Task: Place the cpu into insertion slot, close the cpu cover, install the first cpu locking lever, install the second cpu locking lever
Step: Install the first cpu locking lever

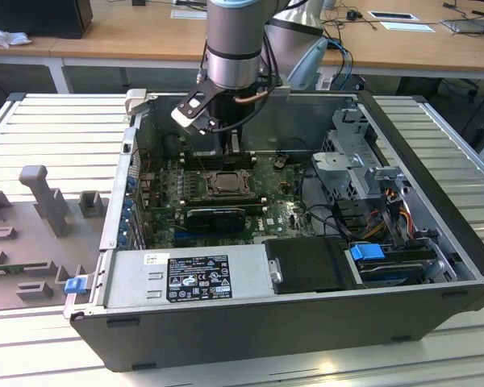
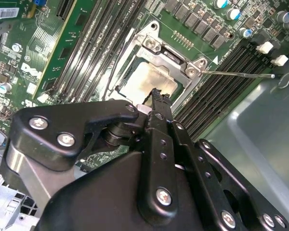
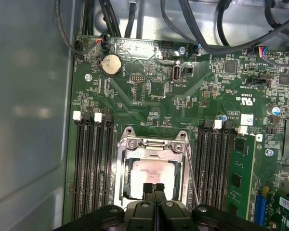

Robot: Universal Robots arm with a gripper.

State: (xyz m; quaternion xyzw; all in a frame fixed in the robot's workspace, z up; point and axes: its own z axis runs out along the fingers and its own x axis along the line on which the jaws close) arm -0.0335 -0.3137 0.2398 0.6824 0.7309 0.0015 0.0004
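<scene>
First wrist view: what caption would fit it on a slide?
Shut fingers over the cpu, framed by the lowered cpu cover.

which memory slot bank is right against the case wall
The bank directly bordering the grey case wall; the other bank lies beyond the cpu.

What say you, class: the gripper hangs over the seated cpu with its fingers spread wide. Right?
One slip: the gripper hangs over the seated cpu with its fingers shut together, not spread, as the first wrist view shows.
</scene>
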